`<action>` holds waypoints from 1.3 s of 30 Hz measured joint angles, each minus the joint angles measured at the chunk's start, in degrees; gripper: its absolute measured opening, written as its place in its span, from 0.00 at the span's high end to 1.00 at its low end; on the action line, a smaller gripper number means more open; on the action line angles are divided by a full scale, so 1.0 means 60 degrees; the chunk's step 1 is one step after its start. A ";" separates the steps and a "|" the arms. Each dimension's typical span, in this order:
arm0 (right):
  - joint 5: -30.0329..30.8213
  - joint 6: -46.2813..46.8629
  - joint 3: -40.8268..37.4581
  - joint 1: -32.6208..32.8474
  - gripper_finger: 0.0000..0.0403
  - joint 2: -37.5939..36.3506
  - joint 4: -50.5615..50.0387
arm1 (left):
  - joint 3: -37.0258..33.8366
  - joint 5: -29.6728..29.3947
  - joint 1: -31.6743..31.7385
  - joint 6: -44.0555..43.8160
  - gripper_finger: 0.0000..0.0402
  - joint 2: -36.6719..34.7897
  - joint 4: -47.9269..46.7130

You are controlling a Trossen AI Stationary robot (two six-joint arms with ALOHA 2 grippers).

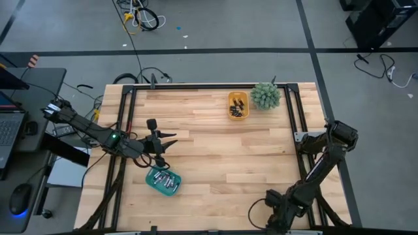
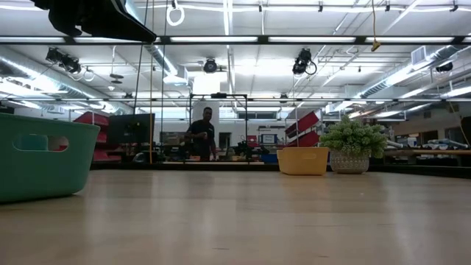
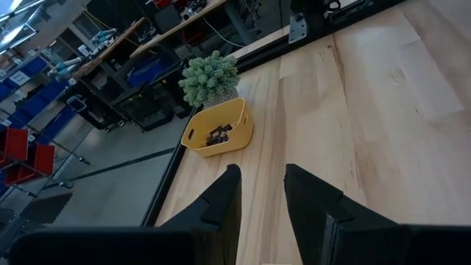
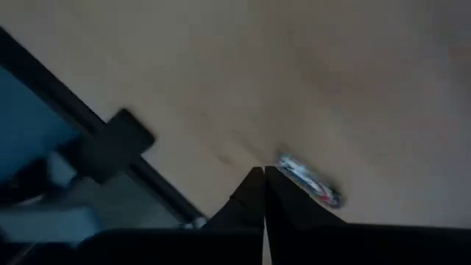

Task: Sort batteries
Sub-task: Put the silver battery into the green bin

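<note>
A teal tray [image 1: 163, 181] near the table's front left holds silvery batteries [image 1: 166, 179]. A yellow tray [image 1: 238, 106] at the far edge holds dark batteries [image 3: 218, 135]. My left gripper [image 1: 171, 141] hovers high above the table, beyond the teal tray, open, with nothing between its fingers [image 3: 221, 199]. My right gripper [image 4: 263, 174] is shut and points down at the table's front right [image 1: 274, 207]. One silvery battery [image 4: 309, 181] lies on the wood right beside its fingertips. My right gripper's shut fingertips [image 4: 274, 184] come from above and stand right beside the silvery battery's end [image 4: 288, 163], which lies flat on the table. I cannot tell whether they touch it.
A small potted plant [image 1: 266, 95] stands next to the yellow tray at the far right. Black frame rails [image 1: 295, 117] run along the table's sides. A person [image 2: 202, 132] stands in the room beyond the far edge. Bare wood lies across the middle.
</note>
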 joint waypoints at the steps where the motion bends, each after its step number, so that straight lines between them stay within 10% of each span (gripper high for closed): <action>1: 0.0073 -0.0339 0.0136 -0.0044 1.00 -0.0085 -0.0474 | 0.0000 0.0007 0.0003 0.0000 0.74 0.0000 0.0020; 13: 0.0662 -0.4861 0.0205 0.0222 0.79 -0.0119 -0.1422 | 0.0000 0.0015 0.0003 -0.0002 0.74 0.0000 0.0059; 24: 0.1029 -0.5118 -0.0649 0.0064 0.60 -0.0126 -0.1143 | 0.0000 0.0013 0.0001 0.0025 0.74 0.0000 0.0063; 32: 0.0870 -0.5087 -0.1350 -0.0400 0.67 -0.0206 -0.0373 | 0.0000 0.0011 0.0003 0.0034 0.74 0.0000 0.0063; 39: 0.0727 -0.5131 -0.1449 -0.0843 0.95 -0.0195 -0.0602 | 0.0000 0.0011 0.0003 0.0036 0.74 0.0000 0.0037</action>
